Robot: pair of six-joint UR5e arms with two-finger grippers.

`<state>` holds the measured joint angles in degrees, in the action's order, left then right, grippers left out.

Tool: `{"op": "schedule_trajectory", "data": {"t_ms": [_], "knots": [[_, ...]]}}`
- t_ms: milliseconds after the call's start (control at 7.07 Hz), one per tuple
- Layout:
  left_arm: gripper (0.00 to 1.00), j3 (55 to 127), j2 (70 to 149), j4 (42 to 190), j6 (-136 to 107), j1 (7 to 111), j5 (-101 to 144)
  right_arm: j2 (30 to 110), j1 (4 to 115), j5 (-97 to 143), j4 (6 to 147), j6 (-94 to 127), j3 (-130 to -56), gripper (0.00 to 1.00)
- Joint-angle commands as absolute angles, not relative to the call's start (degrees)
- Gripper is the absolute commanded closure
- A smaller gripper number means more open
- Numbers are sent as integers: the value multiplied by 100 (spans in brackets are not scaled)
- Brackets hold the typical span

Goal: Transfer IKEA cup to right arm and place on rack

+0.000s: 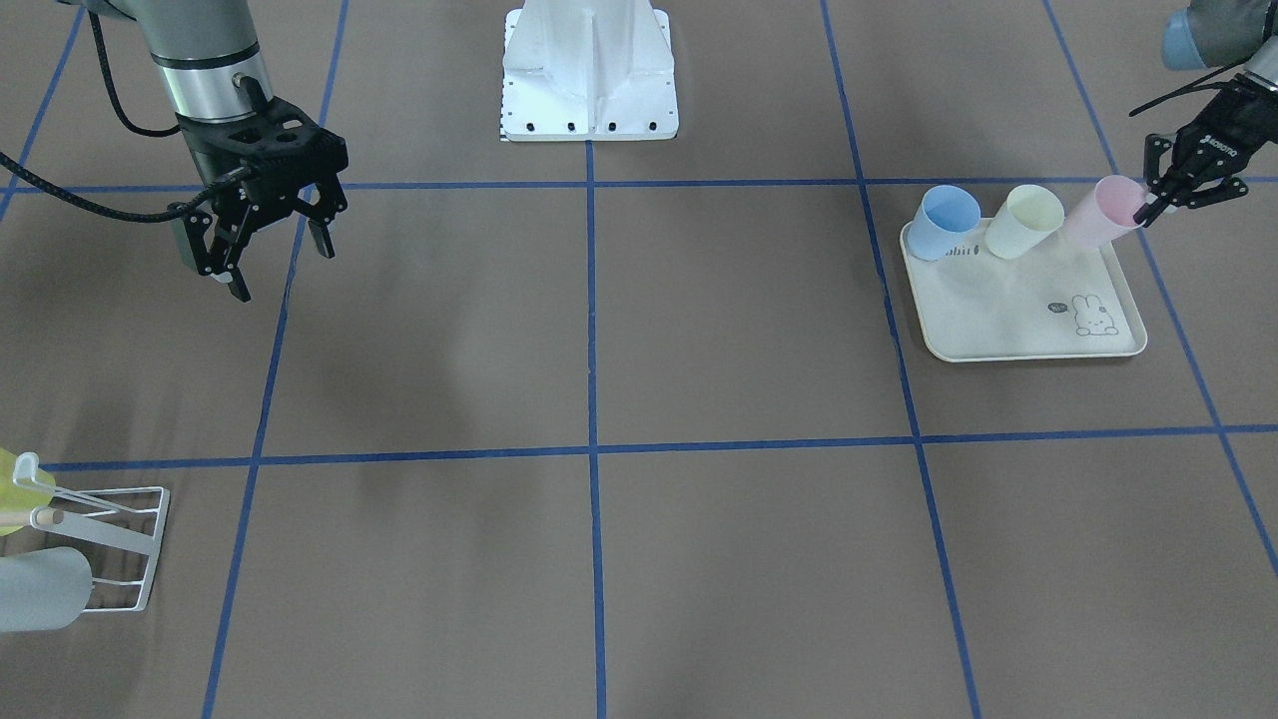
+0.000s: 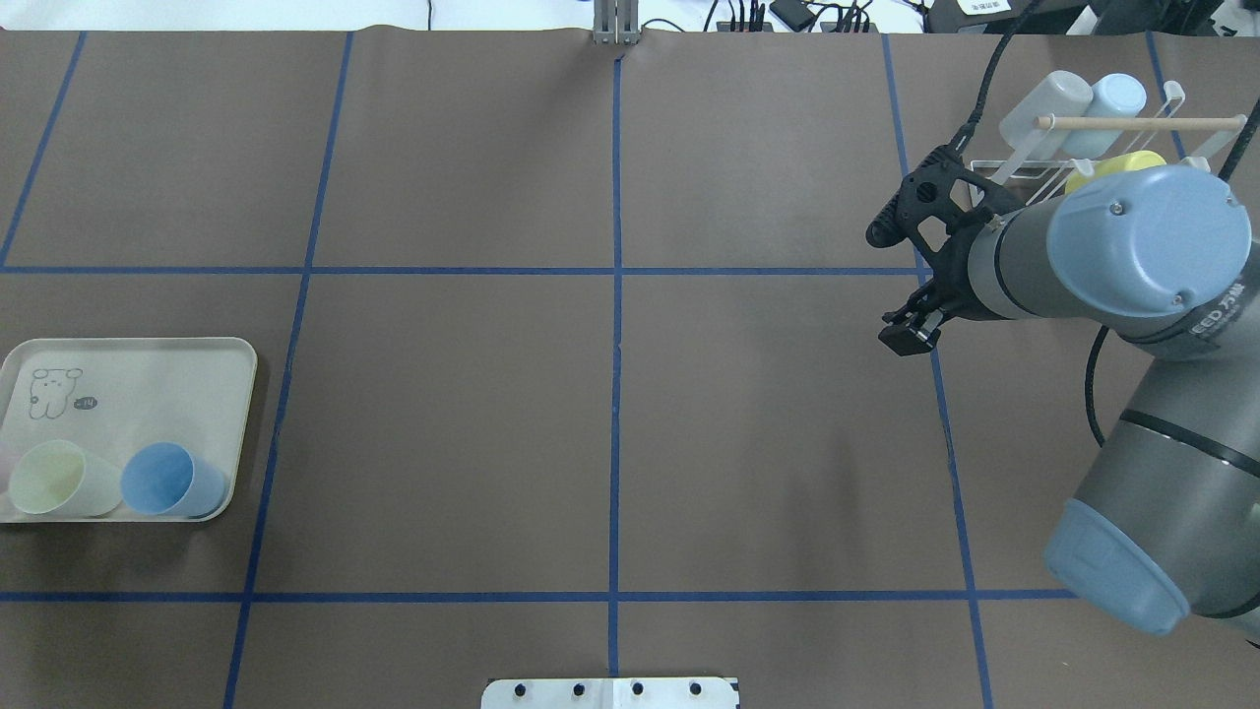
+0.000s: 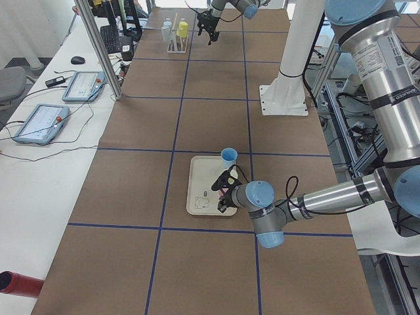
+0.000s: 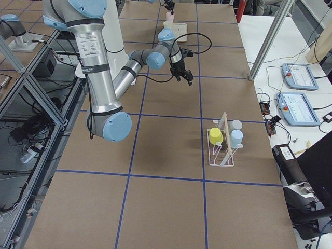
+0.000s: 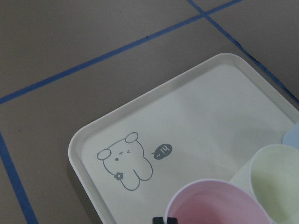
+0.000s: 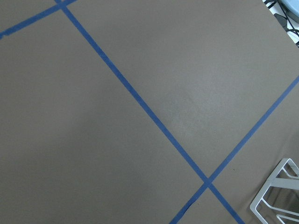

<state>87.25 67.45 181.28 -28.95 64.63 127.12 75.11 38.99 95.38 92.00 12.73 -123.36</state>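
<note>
Two grippers to log. The right arm point(image 2: 1142, 246) hovers near the rack point(image 1: 130, 539), and the right gripper point(image 1: 280, 262) is spread wide and empty. On the far side, over the tray point(image 1: 998, 330), the left gripper point(image 1: 1158, 205) is clamped on the rim of the pink cup point(image 1: 1098, 212), which is tilted at the tray's corner. I judge the cup light, thin-walled and slick, so I'd take it by the rim.

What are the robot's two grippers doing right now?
Left gripper: shut on the pink cup.
Right gripper: open, empty.
</note>
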Motion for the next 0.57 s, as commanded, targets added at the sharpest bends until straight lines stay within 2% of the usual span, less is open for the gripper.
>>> {"op": "schedule_trajectory", "data": {"t_ms": [0, 424], "knots": [[100, 9226, 6951, 17983, -4015, 6943, 13095, 7375, 3876, 9545, 9063, 1283, -12314, 1], [100, 10218, 7416, 17974, -7082, 6935, 13104, 7374, 3614, 9571, 8001, 1484, -12270, 1]]}}
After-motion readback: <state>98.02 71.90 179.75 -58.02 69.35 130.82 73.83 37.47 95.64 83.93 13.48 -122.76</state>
